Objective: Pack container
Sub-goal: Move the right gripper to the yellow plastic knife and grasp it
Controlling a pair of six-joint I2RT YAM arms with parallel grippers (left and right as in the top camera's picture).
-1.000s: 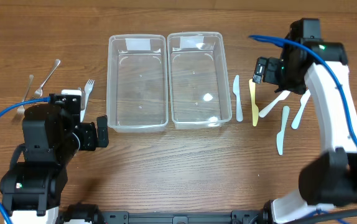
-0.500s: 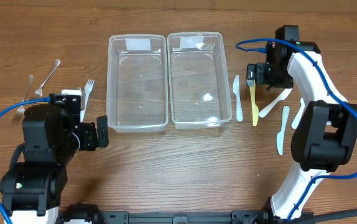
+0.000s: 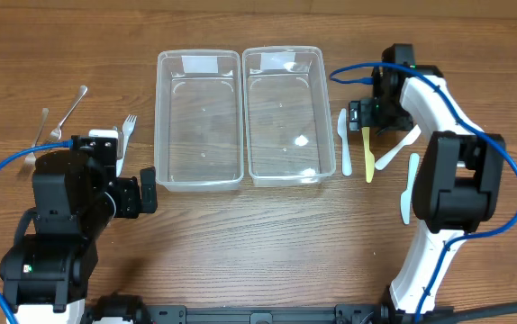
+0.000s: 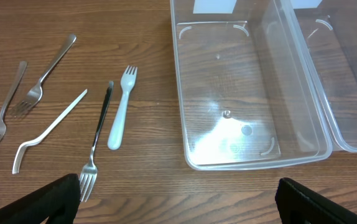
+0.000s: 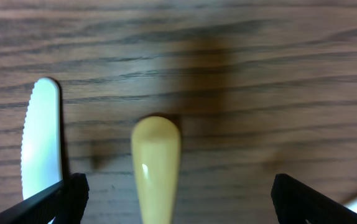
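Two clear plastic containers stand side by side, the left one (image 3: 198, 121) (image 4: 247, 81) and the right one (image 3: 284, 115); both hold nothing. My right gripper (image 3: 365, 120) (image 5: 178, 202) is open and low over the rounded end of a yellow plastic utensil (image 3: 368, 160) (image 5: 157, 168), which lies between its fingers untouched. A white serrated knife (image 3: 346, 144) (image 5: 41, 137) lies just left of it. My left gripper (image 3: 138, 193) (image 4: 178, 205) is open over bare wood, near the left container's front corner.
Several metal forks (image 4: 45, 78) (image 4: 97, 143), a white plastic fork (image 3: 128, 130) (image 4: 120, 112) and a bent white utensil (image 4: 48, 130) lie left of the containers. More white utensils (image 3: 410, 184) lie right of the yellow one.
My right arm has swung left and come down over the top end of the yellow utensil. The left arm has not moved.
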